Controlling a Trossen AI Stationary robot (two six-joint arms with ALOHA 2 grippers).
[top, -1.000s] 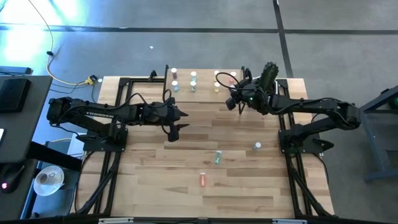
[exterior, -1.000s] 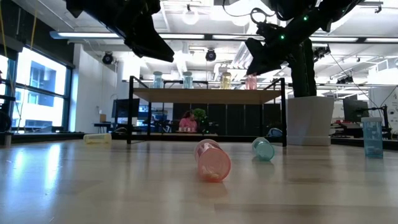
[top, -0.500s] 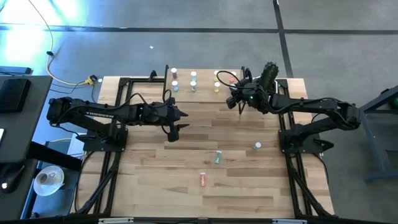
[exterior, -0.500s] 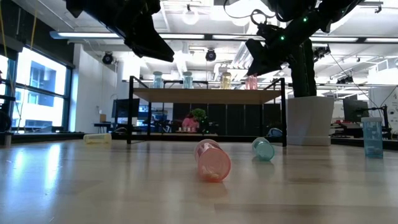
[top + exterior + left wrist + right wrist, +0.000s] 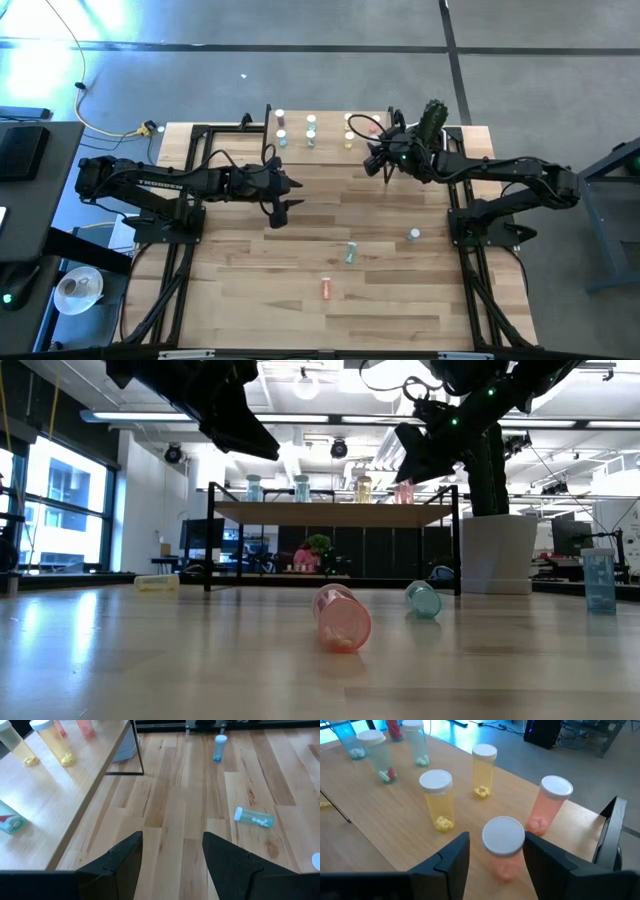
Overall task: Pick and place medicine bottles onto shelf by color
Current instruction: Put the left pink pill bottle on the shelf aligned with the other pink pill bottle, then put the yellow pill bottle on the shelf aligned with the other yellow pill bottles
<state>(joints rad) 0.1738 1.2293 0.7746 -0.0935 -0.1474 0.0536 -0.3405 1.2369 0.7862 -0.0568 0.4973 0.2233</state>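
The shelf (image 5: 330,140) stands at the table's far edge with several upright bottles on it: blue/white ones (image 5: 380,755), two yellow ones (image 5: 437,800) and two pink ones. My right gripper (image 5: 497,840) hovers open over the shelf's near right part. Its fingers stand on either side of the white cap of a pink bottle (image 5: 503,847), which stands on the shelf. My left gripper (image 5: 290,195) is open and empty above the table's middle left. A green bottle (image 5: 350,253) and a red one (image 5: 326,289) lie on the table. A blue one (image 5: 414,235) stands there.
A white pot with a cactus (image 5: 432,120) stands just right of the shelf, close to my right arm. Bare wood lies between the shelf and the loose bottles. In the low view the room behind the table shows under the shelf (image 5: 330,512).
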